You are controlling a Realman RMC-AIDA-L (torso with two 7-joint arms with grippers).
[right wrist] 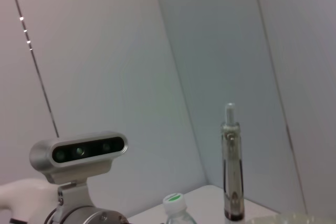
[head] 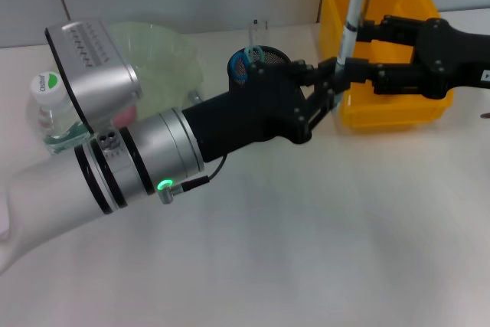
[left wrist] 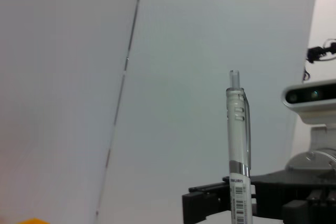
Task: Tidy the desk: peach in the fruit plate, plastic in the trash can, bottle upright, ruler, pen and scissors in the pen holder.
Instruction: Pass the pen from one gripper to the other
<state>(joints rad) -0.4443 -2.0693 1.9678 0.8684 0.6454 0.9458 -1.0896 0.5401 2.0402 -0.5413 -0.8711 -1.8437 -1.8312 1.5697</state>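
The pen [head: 354,13] stands nearly upright in the air in front of the yellow trash can [head: 383,44], just beside the black mesh pen holder [head: 259,63]. Both tools meet at its lower part: the left tool [head: 331,91] appears pinched on it and the right tool [head: 348,67] is open. They hover over a pale worktop [head: 306,243] backed by grey wall panels [left wrist: 79,77]. The bottle [head: 47,109] stands upright beside the green fruit plate [head: 164,55].

My left gripper [head: 331,91] pinches a slim silver-and-clear click pen [head: 354,13] held upright, just beside the black mesh pen holder [head: 264,61], before the yellow plastic bin [head: 383,5].
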